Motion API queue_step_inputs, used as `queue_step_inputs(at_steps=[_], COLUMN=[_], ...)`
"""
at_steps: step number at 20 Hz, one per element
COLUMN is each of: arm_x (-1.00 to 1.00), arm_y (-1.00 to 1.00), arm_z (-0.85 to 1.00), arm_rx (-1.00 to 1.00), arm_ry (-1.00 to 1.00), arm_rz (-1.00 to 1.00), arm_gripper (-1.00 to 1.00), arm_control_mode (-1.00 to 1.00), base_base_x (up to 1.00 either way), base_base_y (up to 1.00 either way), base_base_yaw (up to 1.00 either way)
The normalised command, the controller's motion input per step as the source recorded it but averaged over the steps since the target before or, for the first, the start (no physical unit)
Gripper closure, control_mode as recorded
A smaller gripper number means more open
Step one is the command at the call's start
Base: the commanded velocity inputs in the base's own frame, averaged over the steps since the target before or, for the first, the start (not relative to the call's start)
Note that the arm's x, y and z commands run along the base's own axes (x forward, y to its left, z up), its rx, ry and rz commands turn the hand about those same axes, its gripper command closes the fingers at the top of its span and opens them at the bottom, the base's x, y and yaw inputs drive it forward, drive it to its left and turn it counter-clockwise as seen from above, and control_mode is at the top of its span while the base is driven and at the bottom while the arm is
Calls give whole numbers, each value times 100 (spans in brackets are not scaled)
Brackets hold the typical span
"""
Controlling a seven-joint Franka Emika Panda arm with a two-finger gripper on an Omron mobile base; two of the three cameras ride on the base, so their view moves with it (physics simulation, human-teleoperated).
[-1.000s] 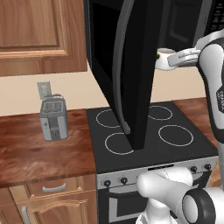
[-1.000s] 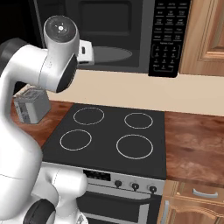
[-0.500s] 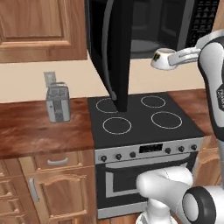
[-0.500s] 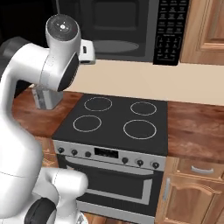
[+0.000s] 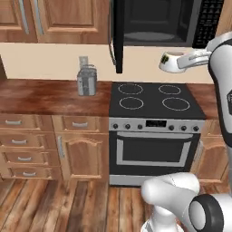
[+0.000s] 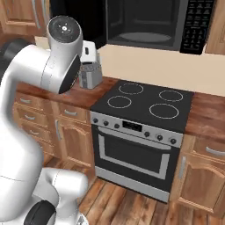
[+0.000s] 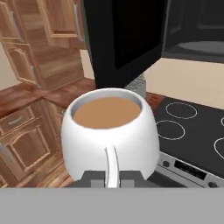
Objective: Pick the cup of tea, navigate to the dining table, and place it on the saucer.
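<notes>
The cup of tea (image 7: pixel 109 131) is a small white cup full of brown liquid. It hangs in the air, and my gripper (image 7: pixel 109 178) is shut on its thin handle. In the left base view the cup of tea (image 5: pixel 169 62) shows a dark-and-yellow mark on its side. There it is held upright by my gripper (image 5: pixel 180 62), high above the floor, out in front of the stove and the microwave. The dining table and the saucer are out of view.
A black stove (image 5: pixel 154 100) with an oven stands between wooden counters (image 5: pixel 50 96). Above it the microwave (image 5: pixel 154 22) has its door (image 5: pixel 118 36) swung open. A metal toaster (image 5: pixel 86 81) sits on the left counter. Wood floor (image 5: pixel 68 204) lies in front of the cabinets.
The whole picture has shifted: the base has backed away from the stove, so drawers, the oven front and the floor now show. The cup stays held in the shut gripper.
</notes>
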Motion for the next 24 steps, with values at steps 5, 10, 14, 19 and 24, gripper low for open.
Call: queue_step_inputs(at_steps=[5, 10, 14, 19, 24], arm_x=[0, 0, 0, 0, 0], arm_y=[0, 0, 0, 0, 0], arm_z=[0, 0, 0, 0, 0], arm_rx=[0, 0, 0, 0, 0], arm_ry=[0, 0, 0, 0, 0], arm_rz=[0, 0, 0, 0, 0], arm_gripper=[100, 100, 100, 100, 100], arm_control_mode=[100, 100, 100, 100, 100], base_base_x=[-93, -50, -28, -16, -3], base_base_y=[-15, -6, 0, 0, 0], base_base_yaw=[78, 99, 100, 100, 100])
